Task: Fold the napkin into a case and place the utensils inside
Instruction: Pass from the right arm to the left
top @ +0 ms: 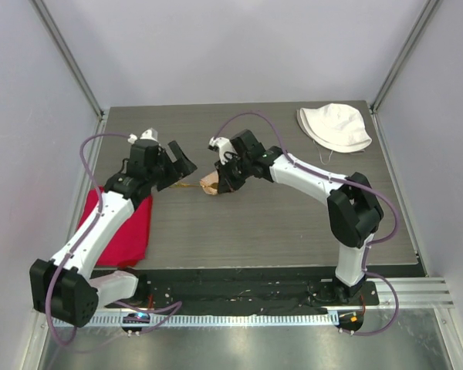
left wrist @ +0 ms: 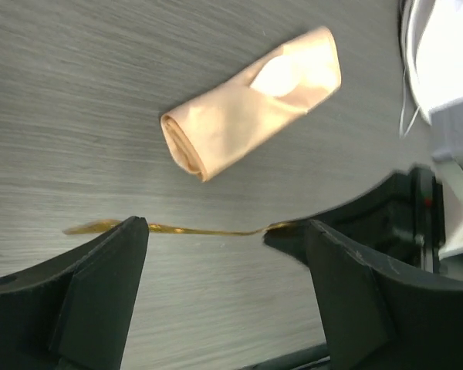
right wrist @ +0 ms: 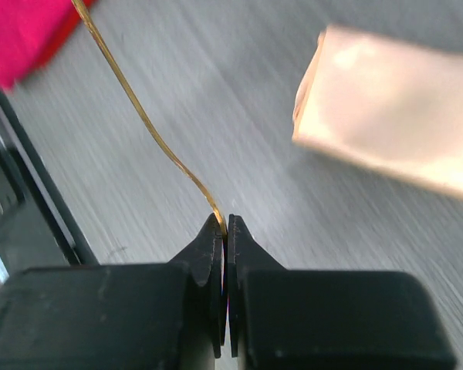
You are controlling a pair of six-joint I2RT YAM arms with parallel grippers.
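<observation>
The peach-orange napkin lies folded as a narrow layered case [left wrist: 251,104] on the dark table, also in the top view [top: 210,183] and the right wrist view [right wrist: 393,131]. A paler patch shows in its fold; I cannot tell whether it is the white spoon. My right gripper [right wrist: 226,223] is shut on one end of the thin gold fork [right wrist: 139,108], over the case [top: 216,185]. The fork [left wrist: 177,229] stretches out level above the table. My left gripper [left wrist: 224,227] is open and empty, its fingers [left wrist: 108,285] straddling the fork's line [top: 181,166].
A bright red cloth [top: 119,227] lies at the left under the left arm. A white fabric hat [top: 336,127] sits at the back right corner. Grey walls enclose the table at the back and both sides.
</observation>
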